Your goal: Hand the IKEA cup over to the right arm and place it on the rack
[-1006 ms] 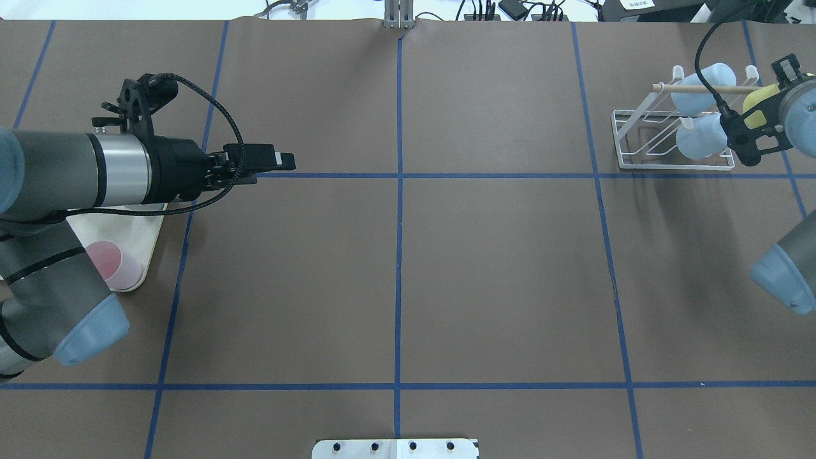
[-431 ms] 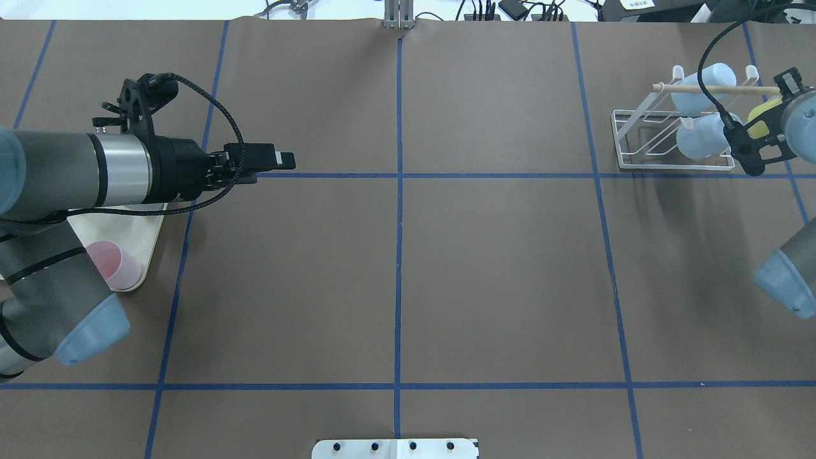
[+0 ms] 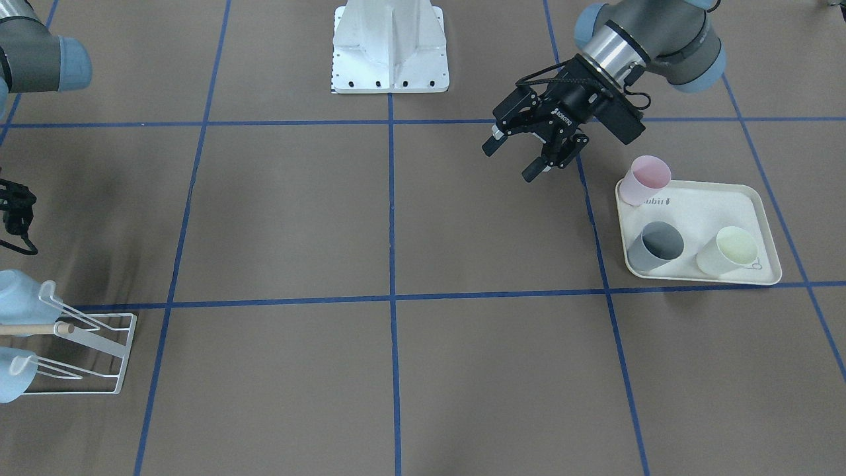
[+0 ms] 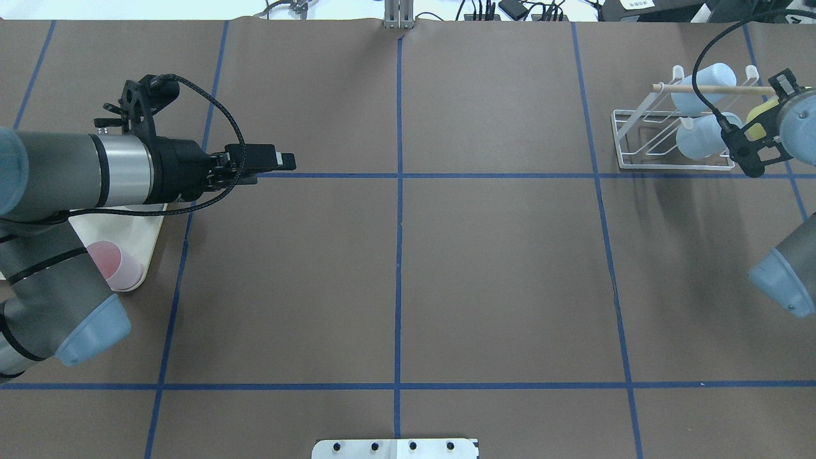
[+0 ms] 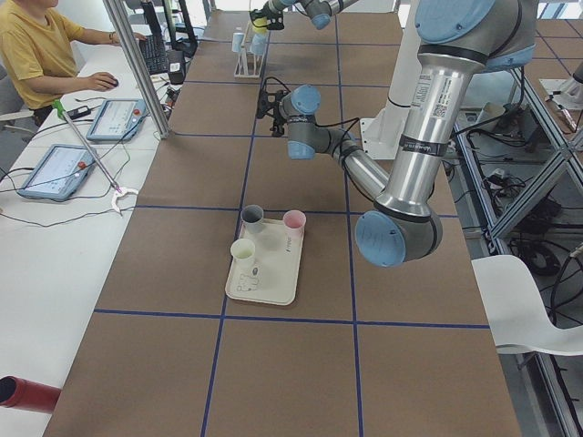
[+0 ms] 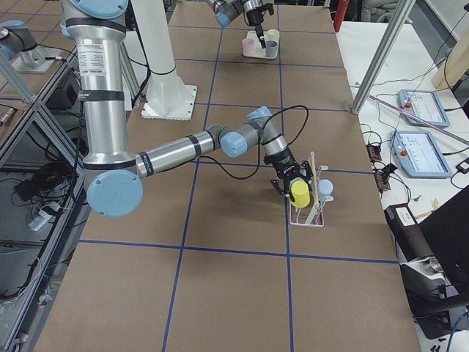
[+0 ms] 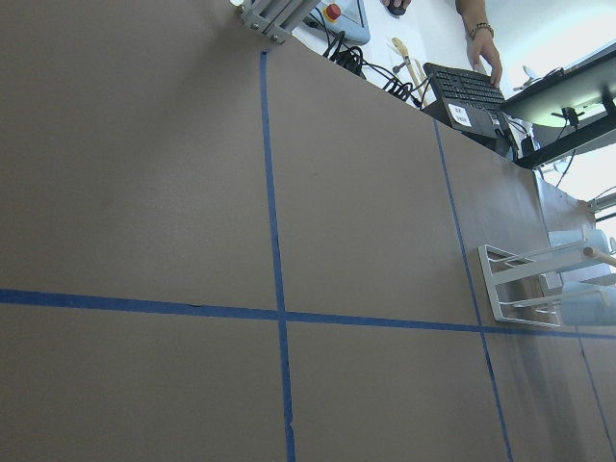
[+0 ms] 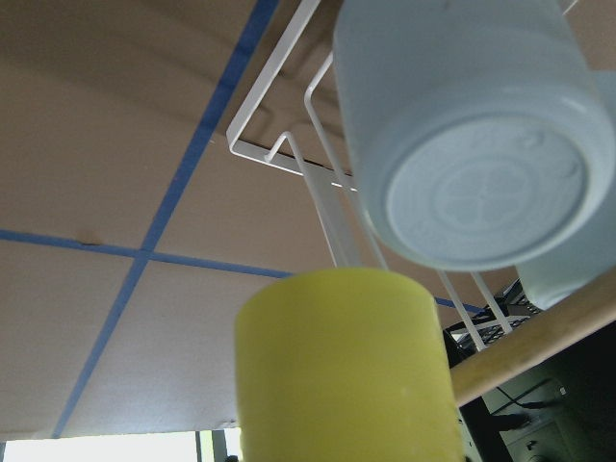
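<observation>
Three spare cups [image 3: 655, 246] wait on the tray [image 3: 720, 205]. The rack [image 4: 676, 167] carries two blue cups [image 4: 698, 140]. The left gripper [image 3: 510, 162] hangs open, empty. The right gripper [image 6: 293, 183] grips the yellow cup [image 8: 342, 366] beside the rack: handover done, placing remains.

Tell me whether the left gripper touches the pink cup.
Apart: the front-facing view shows bare table between the left gripper and the pink cup.

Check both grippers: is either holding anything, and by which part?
Right gripper holds the yellow cup at the rack; its fingers are hidden, so where on the cup cannot be told. Left gripper is open and empty.
</observation>
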Available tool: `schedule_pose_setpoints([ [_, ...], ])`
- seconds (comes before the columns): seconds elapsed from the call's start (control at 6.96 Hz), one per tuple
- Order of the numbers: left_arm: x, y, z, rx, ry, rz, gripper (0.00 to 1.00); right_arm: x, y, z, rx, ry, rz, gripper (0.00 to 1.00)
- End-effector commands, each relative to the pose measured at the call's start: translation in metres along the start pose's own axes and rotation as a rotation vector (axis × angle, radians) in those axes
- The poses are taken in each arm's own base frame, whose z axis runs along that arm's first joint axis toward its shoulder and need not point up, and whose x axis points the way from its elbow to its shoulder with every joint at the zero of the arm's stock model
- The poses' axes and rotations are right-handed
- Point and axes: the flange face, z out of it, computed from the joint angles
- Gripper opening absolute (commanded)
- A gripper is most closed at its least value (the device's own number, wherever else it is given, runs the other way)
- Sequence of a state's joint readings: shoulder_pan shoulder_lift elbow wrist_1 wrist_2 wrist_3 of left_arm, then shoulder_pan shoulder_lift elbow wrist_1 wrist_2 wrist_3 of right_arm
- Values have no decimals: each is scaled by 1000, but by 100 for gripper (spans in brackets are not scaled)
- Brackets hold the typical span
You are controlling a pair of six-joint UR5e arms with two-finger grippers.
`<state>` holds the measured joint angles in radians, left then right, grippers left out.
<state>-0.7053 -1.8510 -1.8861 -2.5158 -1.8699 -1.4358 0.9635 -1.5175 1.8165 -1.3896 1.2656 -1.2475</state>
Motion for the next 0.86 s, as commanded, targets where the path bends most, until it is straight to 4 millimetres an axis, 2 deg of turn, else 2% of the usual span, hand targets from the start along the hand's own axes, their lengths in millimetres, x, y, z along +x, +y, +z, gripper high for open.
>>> schedule_pose_setpoints([
  [0.0, -1, 0, 1, -1, -2, -1, 99, 1, -2, 2, -3, 0, -14, 0],
  [0.14, 0, 0, 1, -1, 0, 0, 99, 2, -3, 4, -3, -3, -11, 0],
  [0.29, 0, 0, 2, -1, -2, -1, 99, -1, -5, 12, -5, -14, -4, 25],
  [0.43, 0, 0, 1, -1, 0, 0, 99, 8, -10, 15, -5, -13, -4, 69],
  [0.57, -1, 0, 2, -2, -3, -1, 99, 17, -13, 15, -3, -8, -4, 83],
  [0.72, -1, 0, 1, -1, -2, -1, 99, 20, -14, 13, 0, -2, -3, 86],
])
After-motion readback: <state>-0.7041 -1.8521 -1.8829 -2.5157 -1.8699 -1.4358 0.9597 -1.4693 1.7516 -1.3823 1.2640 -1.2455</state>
